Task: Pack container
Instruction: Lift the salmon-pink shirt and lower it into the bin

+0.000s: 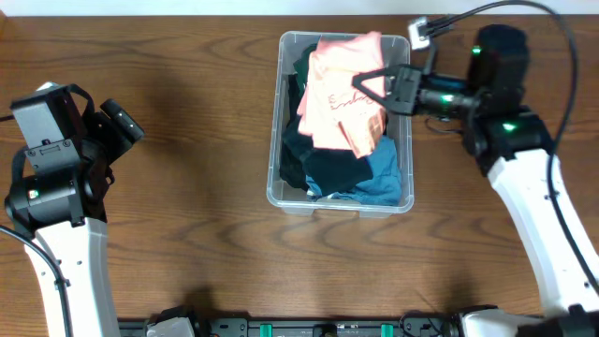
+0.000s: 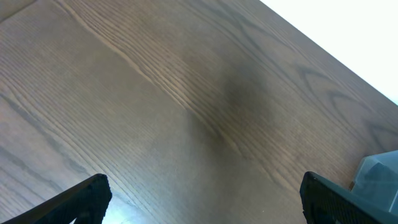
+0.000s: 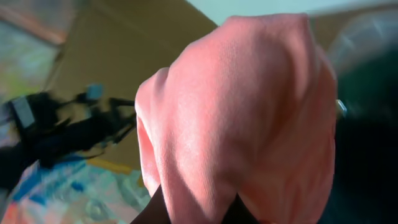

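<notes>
- pink garment (image 3: pixel 249 112) bunched, fills right wrist view
- overhead only: right gripper (image 1: pixel 360 86) clamped on it over the container (image 1: pixel 277 187), rear-centre of table (image 1: pixel 187 234), dark and teal clothes inside
- left wrist: left gripper (image 2: pixel 205 199) fingers spread wide above wood; container corner at frame edge

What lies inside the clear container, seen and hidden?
A pink garment, gripped by the right hand, lies over dark clothes and a blue garment. The base of the container is covered.
</notes>
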Robot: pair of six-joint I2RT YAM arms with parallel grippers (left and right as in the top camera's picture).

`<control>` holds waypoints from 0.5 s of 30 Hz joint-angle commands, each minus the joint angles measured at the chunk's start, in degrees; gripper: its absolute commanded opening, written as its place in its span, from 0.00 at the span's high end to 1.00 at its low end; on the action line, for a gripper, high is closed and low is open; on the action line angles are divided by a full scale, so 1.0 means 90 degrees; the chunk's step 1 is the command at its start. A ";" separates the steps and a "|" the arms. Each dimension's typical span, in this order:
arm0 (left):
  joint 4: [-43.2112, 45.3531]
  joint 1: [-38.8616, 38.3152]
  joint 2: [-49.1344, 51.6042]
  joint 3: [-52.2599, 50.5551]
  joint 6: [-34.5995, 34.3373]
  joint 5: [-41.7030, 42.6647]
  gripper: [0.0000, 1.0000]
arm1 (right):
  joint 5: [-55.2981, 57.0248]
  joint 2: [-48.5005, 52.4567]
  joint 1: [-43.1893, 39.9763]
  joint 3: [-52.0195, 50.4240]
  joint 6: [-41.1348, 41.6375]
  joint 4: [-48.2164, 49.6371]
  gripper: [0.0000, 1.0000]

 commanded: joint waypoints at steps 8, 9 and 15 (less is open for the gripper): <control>0.0002 0.0019 -0.0015 0.0046 0.0083 -0.0075 0.02 | 0.1224 0.1846 0.0053 -0.0129 0.0019 -0.0112 0.99; 0.0002 0.0019 -0.0015 0.0046 0.0083 -0.0075 0.02 | 0.1224 0.2069 0.0056 -0.0129 0.0141 -0.0124 0.99; 0.0002 0.0019 -0.0015 0.0046 0.0083 -0.0075 0.02 | 0.1974 0.2533 0.0214 -0.0129 0.0233 -0.0296 0.95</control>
